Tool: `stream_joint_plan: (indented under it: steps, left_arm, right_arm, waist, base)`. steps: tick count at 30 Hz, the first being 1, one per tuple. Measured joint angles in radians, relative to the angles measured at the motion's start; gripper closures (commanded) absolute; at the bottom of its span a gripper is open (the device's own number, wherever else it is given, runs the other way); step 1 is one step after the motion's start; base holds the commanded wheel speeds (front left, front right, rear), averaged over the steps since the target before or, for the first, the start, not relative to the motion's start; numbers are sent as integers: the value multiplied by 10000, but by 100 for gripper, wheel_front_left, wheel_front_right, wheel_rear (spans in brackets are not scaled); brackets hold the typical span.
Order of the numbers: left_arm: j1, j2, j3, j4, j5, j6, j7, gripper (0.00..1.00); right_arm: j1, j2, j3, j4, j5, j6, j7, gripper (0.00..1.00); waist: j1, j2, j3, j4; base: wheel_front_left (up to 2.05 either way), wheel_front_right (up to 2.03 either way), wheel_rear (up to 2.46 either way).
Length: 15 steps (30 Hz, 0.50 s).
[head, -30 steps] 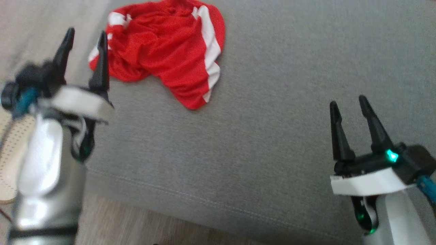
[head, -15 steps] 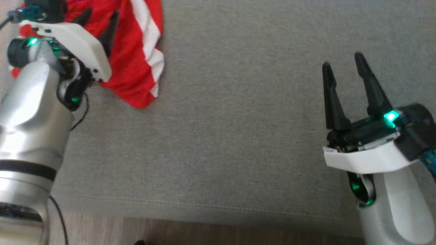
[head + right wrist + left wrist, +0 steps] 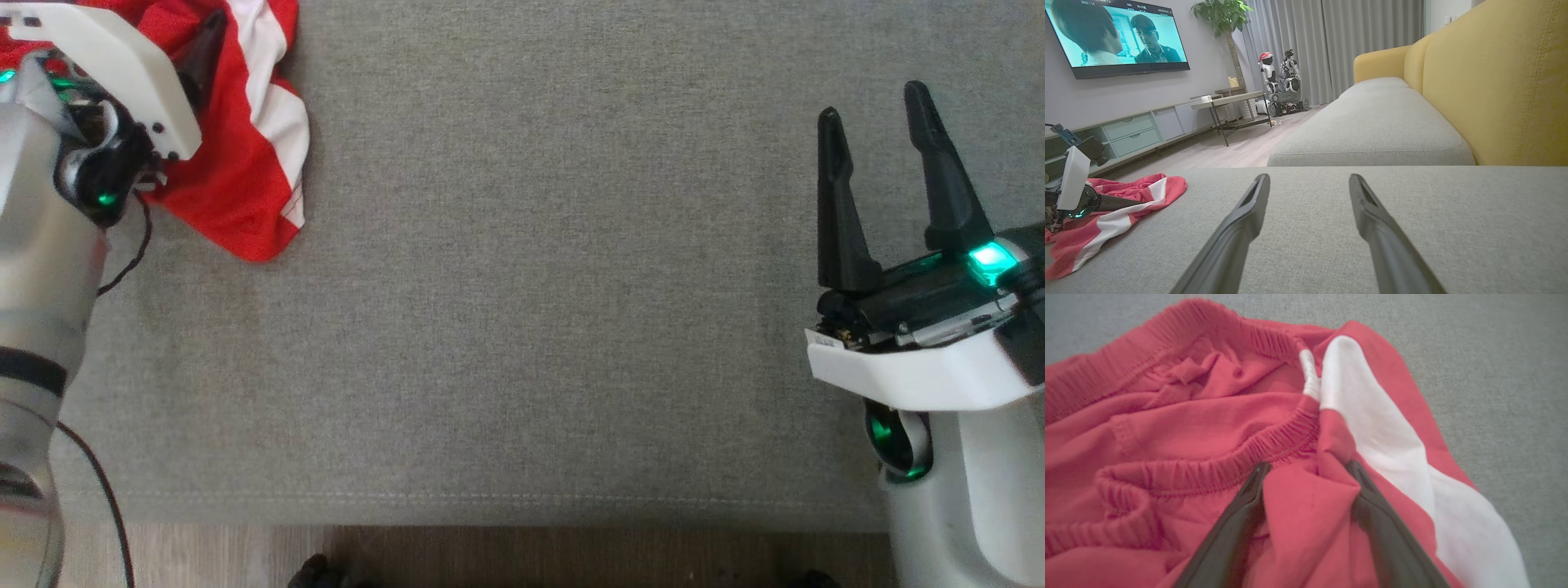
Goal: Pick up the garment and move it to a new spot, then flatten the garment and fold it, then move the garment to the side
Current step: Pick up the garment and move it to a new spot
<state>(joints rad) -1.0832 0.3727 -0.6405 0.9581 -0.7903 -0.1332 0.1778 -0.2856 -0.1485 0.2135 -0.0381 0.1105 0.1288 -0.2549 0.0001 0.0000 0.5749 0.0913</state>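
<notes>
The garment (image 3: 245, 188) is a crumpled red pair of shorts with white side stripes and an elastic waistband (image 3: 1180, 475). It lies at the far left of the grey sofa seat (image 3: 531, 286). My left gripper (image 3: 1306, 467) is open and pressed down into it, with a raised fold of red cloth (image 3: 1306, 506) between the two fingers, just below the waistband. The right wrist view shows the garment (image 3: 1126, 212) at left with the left gripper's dark fingers (image 3: 1118, 202) lying over it. My right gripper (image 3: 872, 100) is open and empty above bare cushion at the right.
The seat's front edge and a strip of wooden floor (image 3: 490, 559) run along the bottom of the head view. A yellow backrest (image 3: 1494, 81) borders the seat. Beyond it are a second grey cushion (image 3: 1372, 122), a side table (image 3: 1229, 102), a TV cabinet (image 3: 1126, 130) and small robot figures (image 3: 1282, 81).
My left gripper has moved from short of the garment onto it, its open fingers now astride a fold. The head camera has shifted. My right gripper stays open and empty.
</notes>
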Motion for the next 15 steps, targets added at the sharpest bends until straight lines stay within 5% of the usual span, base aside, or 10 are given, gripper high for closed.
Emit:
stream_joint_plan:
  steps: [4, 5, 6, 15]
  left_arm:
    - [-9, 272, -476, -221, -583, 12, 297, 0]
    - [-2, 353, -667, -305, -700, 27, 378, 61]
    - [35, 454, -871, -391, -750, 27, 370, 100]
    - [1649, 1099, -1887, -1233, -832, 25, -3277, 100]
  right_arm:
    - [-1, 27, 19, 8, 0, 0, 0, 0]
    - [-1, 42, 36, 19, 0, 0, 0, 0]
    - [-3, 54, 77, 27, 0, 0, 0, 0]
    - [33, 380, 163, 242, 196, 0, 0, 0]
  waist:
    - [0, 0, -61, -83]
    - [0, 0, -113, -102]
    - [0, 0, -170, -119]
    - [0, 0, -1152, -372]
  base:
    - [0, 0, 0]
    - [0, 0, 0]
    - [0, 0, 0]
    - [0, 0, 0]
